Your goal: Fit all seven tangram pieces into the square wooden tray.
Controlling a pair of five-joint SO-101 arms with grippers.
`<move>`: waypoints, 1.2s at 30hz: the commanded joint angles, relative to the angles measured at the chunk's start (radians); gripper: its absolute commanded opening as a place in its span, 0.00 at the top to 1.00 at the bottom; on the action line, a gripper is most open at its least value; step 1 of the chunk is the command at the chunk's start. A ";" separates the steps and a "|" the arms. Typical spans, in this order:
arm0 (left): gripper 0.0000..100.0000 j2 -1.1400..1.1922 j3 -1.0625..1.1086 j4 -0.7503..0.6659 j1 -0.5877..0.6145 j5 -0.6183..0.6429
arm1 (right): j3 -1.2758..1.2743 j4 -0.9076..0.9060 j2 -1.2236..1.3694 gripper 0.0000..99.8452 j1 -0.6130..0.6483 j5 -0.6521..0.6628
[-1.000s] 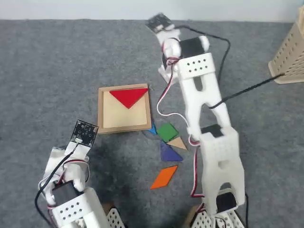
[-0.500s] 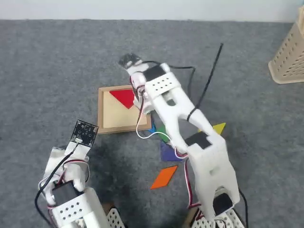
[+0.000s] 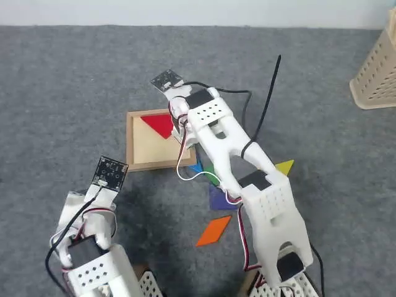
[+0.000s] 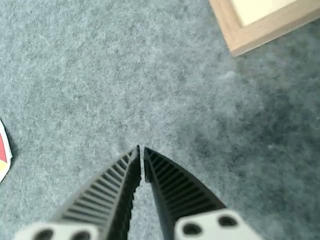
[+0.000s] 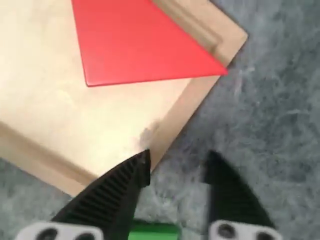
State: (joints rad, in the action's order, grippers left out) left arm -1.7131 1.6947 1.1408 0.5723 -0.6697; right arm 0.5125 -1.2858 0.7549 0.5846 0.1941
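Half hidden under the right arm (image 3: 213,124): red triangle (image 3: 158,125), tray's (image 3: 130,142) right edge, green square (image 3: 209,169), blue piece (image 3: 197,167).

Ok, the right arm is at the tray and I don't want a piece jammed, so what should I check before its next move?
1. The right gripper open and empty: ok.
2. Its fingers clear of the tray rim: not ok, they straddle it.
3. The red triangle flat in the tray: not ok, one corner lies on the rim.
4. The left gripper shut, over the carpet, away from the tray: ok.
5. All loose pieces in sight: cannot tell, the right arm covers some.
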 commanded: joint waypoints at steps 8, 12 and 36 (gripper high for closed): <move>0.99 0.003 -0.004 0.003 0.008 -0.015 | 0.005 0.033 0.018 0.95 -0.180 -0.203; 0.99 0.003 -0.004 0.003 0.008 -0.015 | 0.005 0.033 -0.035 0.95 -0.165 -0.233; 0.99 0.003 -0.004 0.003 0.008 -0.015 | 0.140 0.061 -0.018 0.76 0.039 -0.114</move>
State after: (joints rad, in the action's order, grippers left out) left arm -1.7131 1.6947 1.1408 0.5723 -0.6697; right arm 0.5432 -1.2045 0.7488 0.5754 0.0575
